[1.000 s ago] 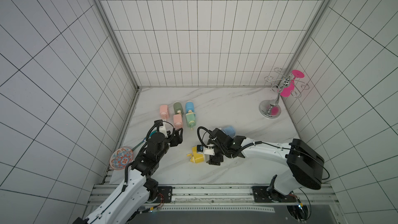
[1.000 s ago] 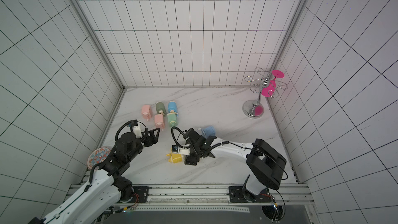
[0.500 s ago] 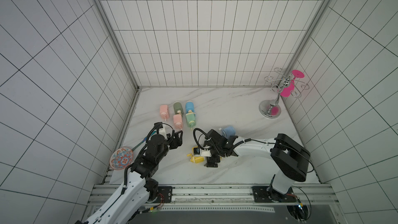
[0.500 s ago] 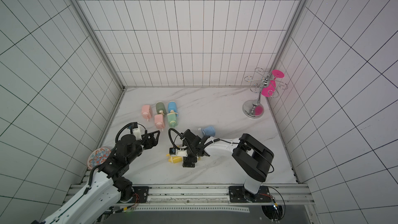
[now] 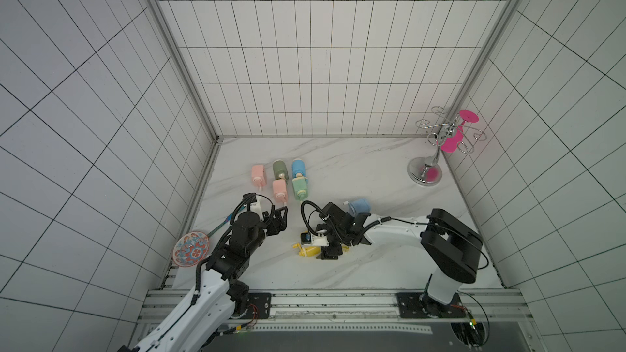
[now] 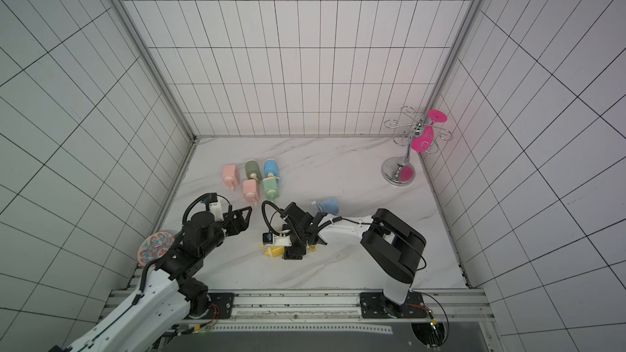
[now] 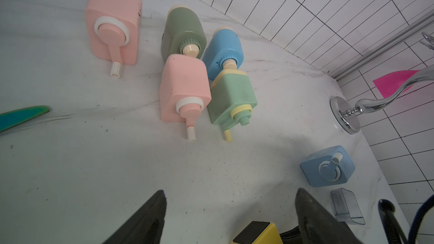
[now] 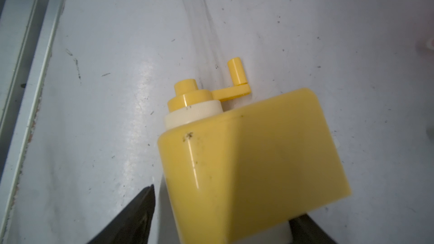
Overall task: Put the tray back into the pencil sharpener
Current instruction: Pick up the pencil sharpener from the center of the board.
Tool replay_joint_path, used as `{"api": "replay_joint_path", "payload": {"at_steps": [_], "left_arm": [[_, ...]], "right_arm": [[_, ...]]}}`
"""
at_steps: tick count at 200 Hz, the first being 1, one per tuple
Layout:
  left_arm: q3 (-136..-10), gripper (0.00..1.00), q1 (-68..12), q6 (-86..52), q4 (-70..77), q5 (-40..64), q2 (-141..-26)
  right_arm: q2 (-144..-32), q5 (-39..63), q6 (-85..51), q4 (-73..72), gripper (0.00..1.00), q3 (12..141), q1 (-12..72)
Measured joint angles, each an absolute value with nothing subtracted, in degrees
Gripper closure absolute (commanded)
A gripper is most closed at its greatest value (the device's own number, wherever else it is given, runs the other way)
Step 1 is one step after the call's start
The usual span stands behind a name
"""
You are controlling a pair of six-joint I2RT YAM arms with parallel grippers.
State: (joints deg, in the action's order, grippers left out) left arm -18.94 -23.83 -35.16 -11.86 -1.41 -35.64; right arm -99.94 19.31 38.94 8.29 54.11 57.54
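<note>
table (image 5: pixel 372 171): white marble with tiled walls around it.
right gripper (image 8: pixel 225 207): low at near centre, its fingers spread either side of the yellow pencil sharpener (image 8: pixel 253 156). A thin gap shows at one finger (image 8: pixel 138 214); can't tell whether the other touches.
left gripper (image 7: pixel 230 191): left of the right one, fingers wide apart, holding nothing.
sharpener group (image 5: pixel 281 181): five in pink, green and blue, far of the left gripper.
yellow pencil sharpener: on the table, crank (image 8: pixel 234 83) end to the left.
blue sharpener (image 7: pixel 327 166): alone, far-right of the yellow one.
tray (image 7: pixel 347 205): clear, lies on the table just beside the blue sharpener. It is apart from all fingers and outside the yellow pencil sharpener, and is hidden in both top views.
</note>
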Motion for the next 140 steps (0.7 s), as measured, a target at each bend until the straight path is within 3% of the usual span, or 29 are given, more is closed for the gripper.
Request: {"api": "replay_joint_path", "payload": {"at_steps": [48, 140], "left_arm": [[-18.9, 0.13, -23.8, -35.2, -12.6, -1.2, -35.4], [-20.4, 0.13, -23.8, -31.8, -15.2, -1.3, -33.5]], "right_arm": [[-100.0, 20.4, 38.8, 8.8, 0.42, 54.3, 57.7], [-98.1, 25.5, 32.0, 11.3, 0.59, 54.5, 57.1]]}}
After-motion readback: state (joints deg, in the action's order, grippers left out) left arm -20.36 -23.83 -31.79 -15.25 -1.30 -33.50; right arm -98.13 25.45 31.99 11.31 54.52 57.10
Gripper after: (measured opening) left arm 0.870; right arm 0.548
